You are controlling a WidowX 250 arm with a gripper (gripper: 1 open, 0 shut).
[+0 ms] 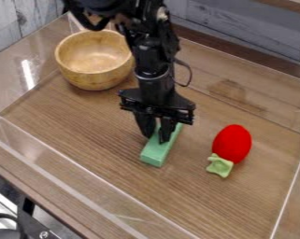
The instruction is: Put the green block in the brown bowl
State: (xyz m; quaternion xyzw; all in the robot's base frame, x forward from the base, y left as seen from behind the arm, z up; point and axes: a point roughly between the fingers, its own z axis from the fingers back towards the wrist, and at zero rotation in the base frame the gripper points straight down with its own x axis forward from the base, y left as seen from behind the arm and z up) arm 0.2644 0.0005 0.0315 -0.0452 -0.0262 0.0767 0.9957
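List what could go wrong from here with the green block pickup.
The gripper has its jaws closing around the middle of the green block, but the long bar may swing or slip when lifted. The brown bowl is barely wider than the bar; it could catch the rim.

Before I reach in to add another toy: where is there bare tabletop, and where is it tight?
Free: the near wood between the green block and the front edge, and the left side below the brown bowl. Also the far right, behind the red toy. Tight: around the gripper, its jaws closed on the block, and the gap between block and toy.
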